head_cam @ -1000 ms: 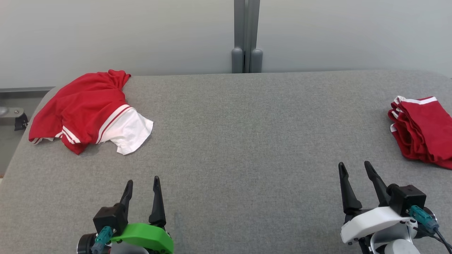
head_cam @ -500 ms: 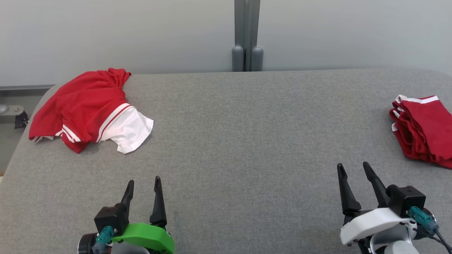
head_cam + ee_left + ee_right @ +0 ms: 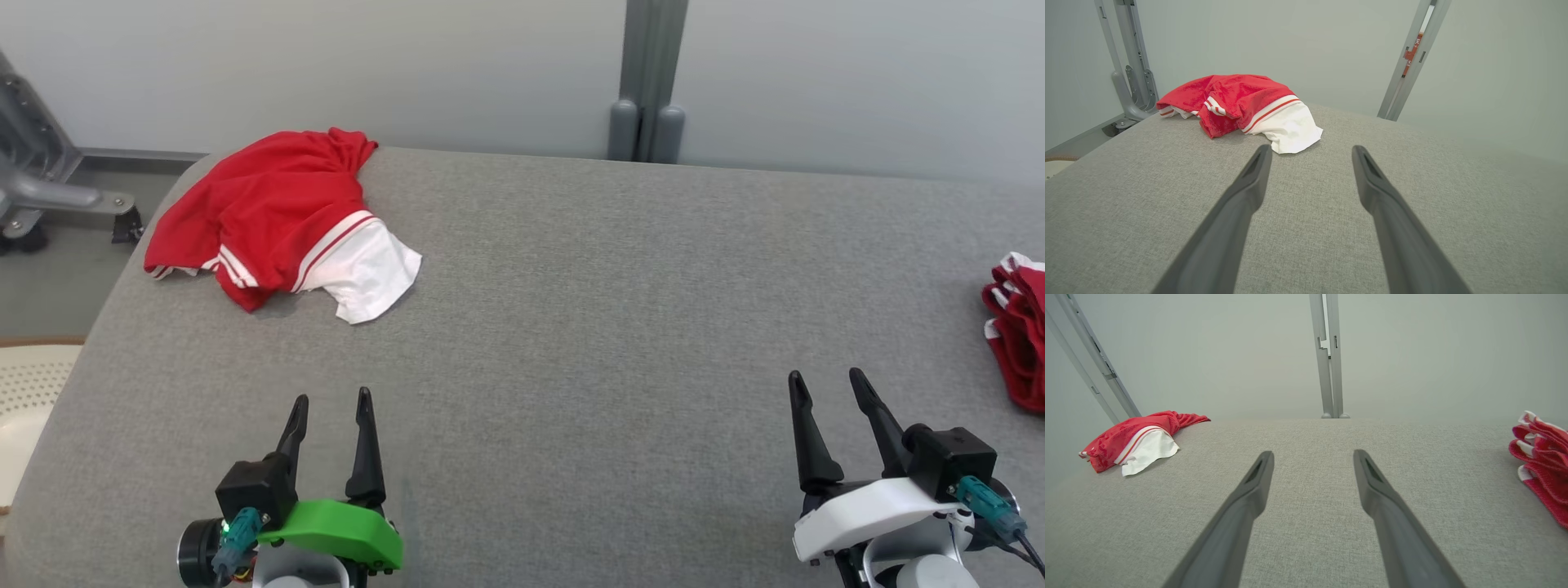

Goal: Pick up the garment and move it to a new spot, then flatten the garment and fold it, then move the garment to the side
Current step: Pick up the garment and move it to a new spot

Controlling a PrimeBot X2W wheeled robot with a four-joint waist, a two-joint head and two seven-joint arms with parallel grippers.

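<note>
A crumpled red garment point(image 3: 277, 212) with white stripes and a white sleeve lies at the far left corner of the grey table point(image 3: 588, 294). My left wrist view has the garment point(image 3: 1241, 104) straight ahead of the fingers, a short way off. From the right wrist, the garment point(image 3: 1135, 441) sits far to the left. My left gripper point(image 3: 331, 404) stands open near the front left, well short of the garment, nothing between its fingers. Over the front right, my right gripper point(image 3: 826, 385) is open and empty too.
A folded pile of red clothes point(image 3: 1019, 335) with white trim lies at the table's right edge; the pile point(image 3: 1541, 457) also shows at the right in the right wrist view. A grey post point(image 3: 649, 82) stands behind the table. A metal stand foot point(image 3: 49, 196) and a pale perforated basket point(image 3: 24, 400) are at the left.
The head camera has turned left, so the whole scene sits further right in the picture. Both grippers hold the same open pose, and the garment has not moved on the table.
</note>
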